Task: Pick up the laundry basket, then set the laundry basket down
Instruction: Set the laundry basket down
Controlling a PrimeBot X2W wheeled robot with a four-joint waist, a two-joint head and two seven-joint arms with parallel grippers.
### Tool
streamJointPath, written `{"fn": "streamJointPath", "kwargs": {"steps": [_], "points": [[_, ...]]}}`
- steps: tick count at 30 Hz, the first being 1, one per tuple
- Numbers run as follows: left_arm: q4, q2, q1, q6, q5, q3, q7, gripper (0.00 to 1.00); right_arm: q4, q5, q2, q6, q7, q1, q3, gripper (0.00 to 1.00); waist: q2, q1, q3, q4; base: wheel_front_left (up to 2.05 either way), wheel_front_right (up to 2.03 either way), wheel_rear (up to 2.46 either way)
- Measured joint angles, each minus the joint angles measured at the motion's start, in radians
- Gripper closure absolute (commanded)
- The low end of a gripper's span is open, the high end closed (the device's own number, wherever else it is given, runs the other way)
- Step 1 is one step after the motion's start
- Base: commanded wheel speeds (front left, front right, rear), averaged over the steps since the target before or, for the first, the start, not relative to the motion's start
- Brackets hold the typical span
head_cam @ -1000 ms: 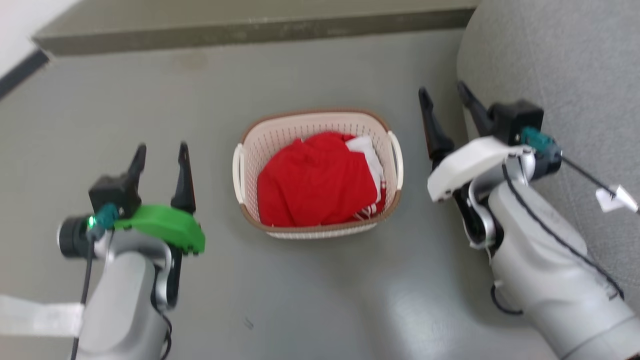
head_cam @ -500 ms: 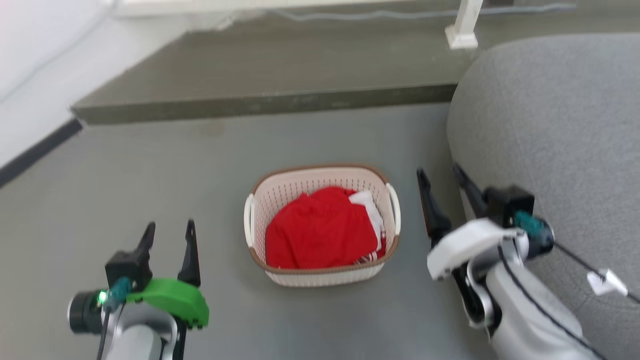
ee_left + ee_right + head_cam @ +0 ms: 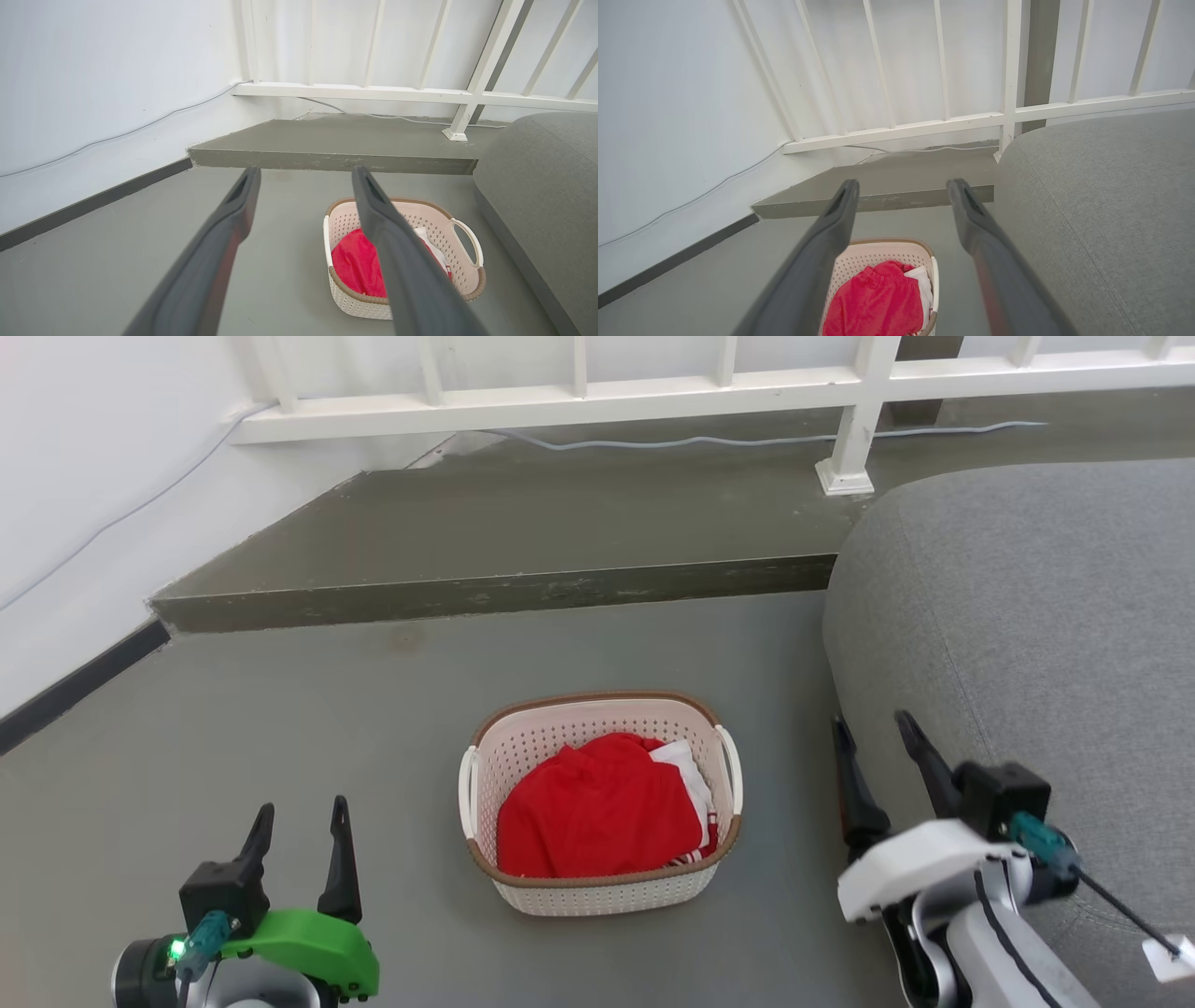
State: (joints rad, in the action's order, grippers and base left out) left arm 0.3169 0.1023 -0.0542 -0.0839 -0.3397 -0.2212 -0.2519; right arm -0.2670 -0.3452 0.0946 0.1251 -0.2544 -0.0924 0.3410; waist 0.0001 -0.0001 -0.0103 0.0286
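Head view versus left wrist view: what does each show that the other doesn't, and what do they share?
Head view's extras: the green-covered left claw and the white-covered right claw, both open, either side of the small cream-white perforated plastic laundry basket and apart from it. Left wrist view's extras: the left claw's two long dark fingers up close, and more of the white railing's upright bars. Shared: the basket on the grey floor holding crumpled red cloth, the grey fabric sofa, the raised grey step.

Grey floor (image 3: 280, 728), white railing (image 3: 579, 401), grey sofa (image 3: 1027, 616)
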Motion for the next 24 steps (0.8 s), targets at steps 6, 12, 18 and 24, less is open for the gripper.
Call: {"fn": "streamJointPath", "kwargs": {"steps": [6,12,18,24], "points": [[-0.012,0.0,0.023,0.0,0.004,0.005,0.0,0.0,0.018,0.025,-0.013,0.0,0.0,0.056,-0.019,0.0,0.0,0.0,-0.002,-0.004,0.0,0.0,0.0],[-0.031,-0.005,0.04,0.0,0.01,0.012,0.0,0.0,0.045,0.048,-0.024,0.0,0.0,0.083,-0.041,0.0,0.0,0.0,0.003,-0.007,0.0,0.0,0.0],[-0.044,-0.009,0.045,0.0,0.011,0.02,0.0,0.0,0.067,0.057,-0.031,0.0,0.0,0.101,-0.054,0.0,0.0,0.0,0.009,-0.012,0.0,0.0,0.0],[-0.057,-0.015,0.05,0.0,0.013,0.021,0.0,0.0,0.075,0.066,-0.033,0.0,0.0,0.113,-0.062,0.0,0.0,0.0,0.014,-0.013,0.0,0.0,0.0]]}}
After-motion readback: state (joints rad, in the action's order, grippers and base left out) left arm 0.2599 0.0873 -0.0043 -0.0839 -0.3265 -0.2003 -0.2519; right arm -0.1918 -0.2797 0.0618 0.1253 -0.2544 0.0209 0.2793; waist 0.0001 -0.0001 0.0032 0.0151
